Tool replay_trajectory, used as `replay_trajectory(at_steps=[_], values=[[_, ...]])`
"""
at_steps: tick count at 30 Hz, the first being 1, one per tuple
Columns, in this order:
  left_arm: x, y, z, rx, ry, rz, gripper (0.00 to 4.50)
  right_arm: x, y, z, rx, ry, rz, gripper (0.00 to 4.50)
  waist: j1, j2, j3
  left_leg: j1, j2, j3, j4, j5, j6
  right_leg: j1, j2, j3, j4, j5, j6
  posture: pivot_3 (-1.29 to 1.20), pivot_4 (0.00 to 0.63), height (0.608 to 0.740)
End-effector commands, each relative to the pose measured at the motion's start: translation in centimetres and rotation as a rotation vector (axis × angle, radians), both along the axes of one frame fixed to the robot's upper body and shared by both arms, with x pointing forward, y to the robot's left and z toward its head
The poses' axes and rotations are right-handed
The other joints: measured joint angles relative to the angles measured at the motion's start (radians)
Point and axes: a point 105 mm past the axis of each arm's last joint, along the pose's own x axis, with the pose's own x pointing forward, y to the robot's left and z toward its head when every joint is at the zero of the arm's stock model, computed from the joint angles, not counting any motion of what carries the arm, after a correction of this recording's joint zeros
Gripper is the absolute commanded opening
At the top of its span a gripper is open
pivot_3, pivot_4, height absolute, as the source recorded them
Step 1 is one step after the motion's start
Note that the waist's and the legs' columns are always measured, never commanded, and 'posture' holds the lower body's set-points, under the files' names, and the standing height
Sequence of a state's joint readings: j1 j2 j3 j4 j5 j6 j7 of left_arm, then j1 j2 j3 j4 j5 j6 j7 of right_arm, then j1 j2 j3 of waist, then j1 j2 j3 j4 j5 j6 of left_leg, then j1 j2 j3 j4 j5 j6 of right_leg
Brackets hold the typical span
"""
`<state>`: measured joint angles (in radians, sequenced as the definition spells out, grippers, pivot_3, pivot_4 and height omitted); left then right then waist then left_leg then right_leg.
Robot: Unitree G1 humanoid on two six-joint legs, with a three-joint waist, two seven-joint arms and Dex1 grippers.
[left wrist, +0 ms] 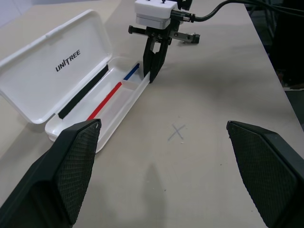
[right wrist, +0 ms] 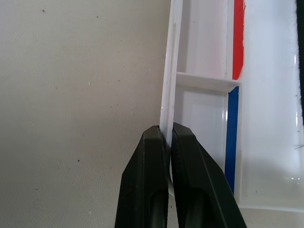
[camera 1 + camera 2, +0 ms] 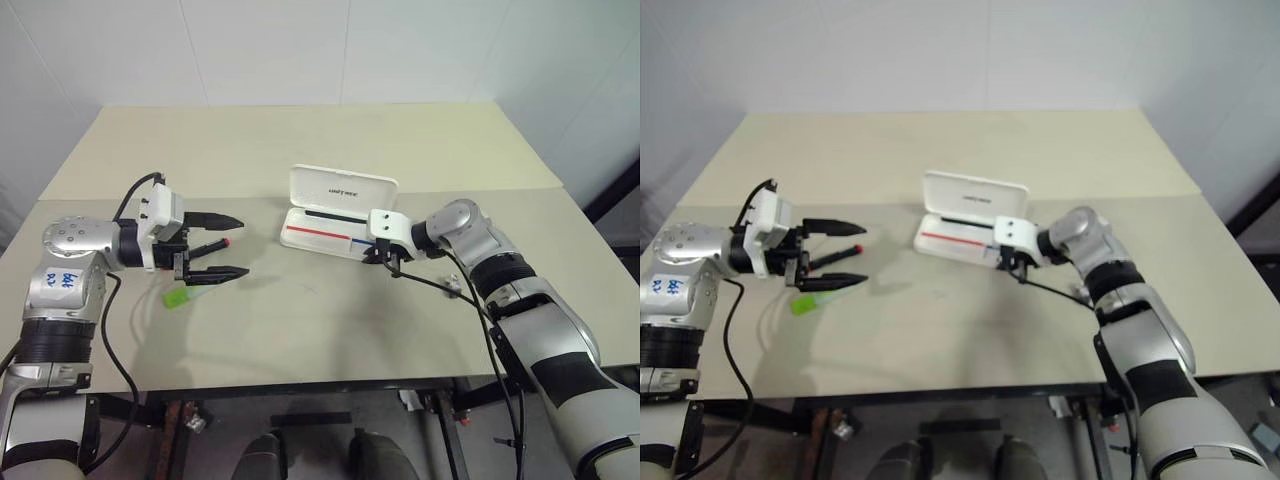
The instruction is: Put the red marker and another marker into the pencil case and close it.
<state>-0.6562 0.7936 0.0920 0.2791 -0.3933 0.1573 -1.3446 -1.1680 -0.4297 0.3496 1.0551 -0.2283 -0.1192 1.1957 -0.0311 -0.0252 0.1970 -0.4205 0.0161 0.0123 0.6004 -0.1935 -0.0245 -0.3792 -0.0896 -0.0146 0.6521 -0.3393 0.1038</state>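
The pencil case lies open near the middle of the beige counter, lid raised toward the far side, tray toward the robot. The right tool has its 2 black fingers pinched on the tray's near wall, close to the end with the blue stripe; 1 finger sits outside the wall and 1 inside, with only the thin white rim between them. The left tool hovers well to the left of the case, its 2 fingers spread wide and holding nothing. The red marker lies on the counter under that tool, showing between the 2 fingers with its red tip toward the case; most of its body is hidden by the tool. The lime-green marker lies just below and left of the lower finger, partly covered by it. Count: 1 case, 2 markers, 2 tools. The case tray holds 1 red stripe and 1 blue stripe.
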Motion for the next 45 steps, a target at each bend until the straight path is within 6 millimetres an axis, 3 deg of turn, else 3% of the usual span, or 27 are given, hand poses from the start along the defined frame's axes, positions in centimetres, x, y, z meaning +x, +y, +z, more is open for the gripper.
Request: replay_trajectory(at_steps=[1, 10, 23, 34, 37, 38, 42, 45], values=[[-0.4, 0.1, 1.3, 0.004, -0.068, -0.003, 4.50, -0.2, 0.0, 1.1, -0.024, -0.011, 0.041, 0.01, 0.000, 0.000, 0.000, 0.000, 0.000, 0.000, 0.000, 0.000, 0.000, 0.000, 0.000, 0.000, 0.000, 0.000, 0.000, 0.00, 0.150, 0.740], [-0.5, 0.4, 0.9, 0.006, -0.049, 0.003, 4.50, -3.6, 0.4, 2.6, 0.003, 0.016, 0.189, 0.01, 0.003, 0.000, 0.000, -0.002, 0.000, 0.001, -0.002, -0.001, 0.000, -0.001, 0.000, 0.000, -0.004, 0.000, 0.000, 0.00, 0.150, 0.740], [-0.4, 0.0, -0.3, -0.007, -0.015, -0.001, 4.50, -9.5, -1.7, 1.1, 0.016, 0.078, 0.135, 0.01, 0.004, 0.000, 0.000, -0.002, 0.000, 0.001, -0.001, -0.001, 0.001, -0.001, -0.001, 0.000, -0.005, 0.000, 0.000, 0.00, 0.150, 0.740], [-0.2, -0.8, -0.3, -0.010, -0.010, -0.028, 4.50, -8.8, -2.2, -2.6, -0.061, 0.004, 0.187, 0.01, 0.004, 0.000, 0.000, -0.002, -0.001, 0.001, 0.000, -0.002, 0.001, 0.000, -0.001, 0.000, -0.005, 0.000, 0.000, 0.00, 0.150, 0.740], [-0.2, -0.9, -0.2, -0.009, -0.011, -0.032, 4.50, -8.4, -2.0, -2.6, -0.049, -0.005, 0.186, 0.01, 0.000, -0.001, 0.000, 0.000, -0.001, 0.001, 0.002, -0.002, 0.002, 0.002, 0.000, 0.000, -0.005, 0.000, 0.001, 0.00, 0.150, 0.740], [-0.2, -1.0, -0.2, -0.009, -0.011, -0.033, 4.50, -8.4, -1.9, -2.6, -0.042, -0.005, 0.188, 0.60, 0.000, -0.001, 0.000, 0.000, 0.000, 0.001, 0.003, -0.002, 0.002, 0.002, 0.001, 0.000, -0.004, 0.001, 0.000, 0.00, 0.150, 0.740], [-0.3, -0.8, -0.1, -0.006, -0.012, -0.033, 4.50, -8.6, -1.2, -1.8, -0.011, -0.028, 0.234, 1.80, 0.004, -0.001, 0.000, 0.000, 0.004, 0.000, 0.006, -0.002, 0.001, 0.003, 0.002, 0.000, -0.002, 0.002, -0.001, 0.00, 0.150, 0.740], [-0.3, -0.6, 0.1, -0.002, -0.015, -0.026, 4.50, -8.5, -0.8, -1.0, 0.019, -0.048, 0.237, 1.80, 0.004, -0.001, 0.000, 0.000, 0.006, 0.000, 0.006, -0.002, 0.001, 0.003, 0.003, 0.000, -0.003, 0.003, -0.001, 0.00, 0.150, 0.740]])
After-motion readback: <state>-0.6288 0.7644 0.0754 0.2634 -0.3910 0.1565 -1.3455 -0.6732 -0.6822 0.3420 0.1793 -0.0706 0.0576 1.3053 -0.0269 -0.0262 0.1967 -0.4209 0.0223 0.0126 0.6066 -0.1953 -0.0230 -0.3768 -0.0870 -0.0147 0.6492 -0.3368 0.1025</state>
